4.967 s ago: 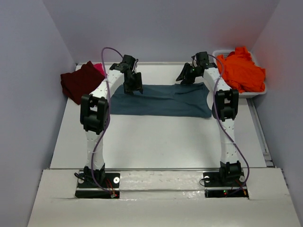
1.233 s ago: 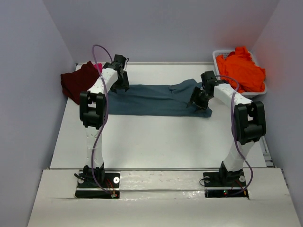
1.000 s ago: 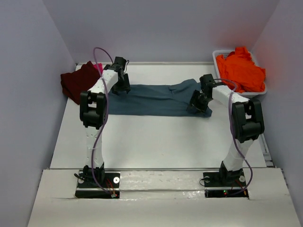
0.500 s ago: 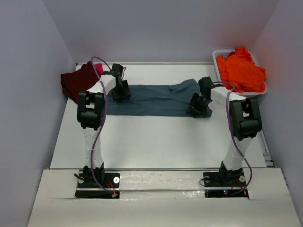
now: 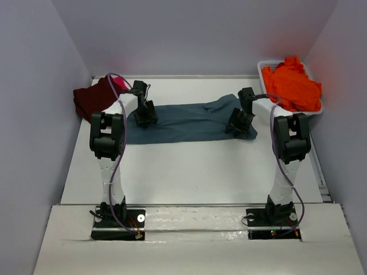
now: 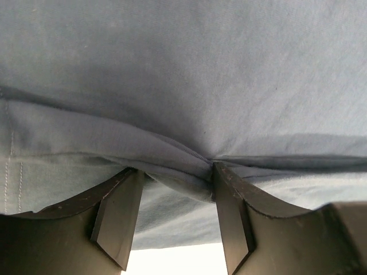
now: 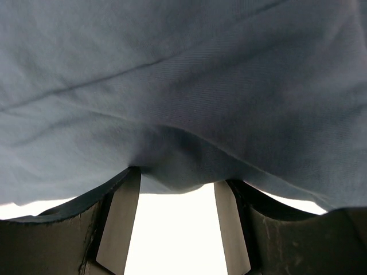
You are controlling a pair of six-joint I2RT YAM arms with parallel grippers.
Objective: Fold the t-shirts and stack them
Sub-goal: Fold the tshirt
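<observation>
Maroon shirt [image 5: 92, 98] lies folded at the far left of the surface [image 5: 189, 172], with only a sliver of pink shirt [image 5: 121, 85] showing behind it, too little to make out its shape. The left gripper [image 5: 144, 117] is down on the left end of the slate-blue shirt [image 5: 189, 121], which lies spread across the far middle. Up close, its fingers [image 6: 117, 212] stand partly apart, and a ridge of cloth humps between the tips. The right gripper [image 5: 238, 123] is at the shirt's right end, fingers [image 7: 120, 217] likewise apart, with cloth sagging between them. The orange shirt [image 5: 292, 83] is heaped in the white tub [image 5: 317, 109] at far right, hiding the inside.
</observation>
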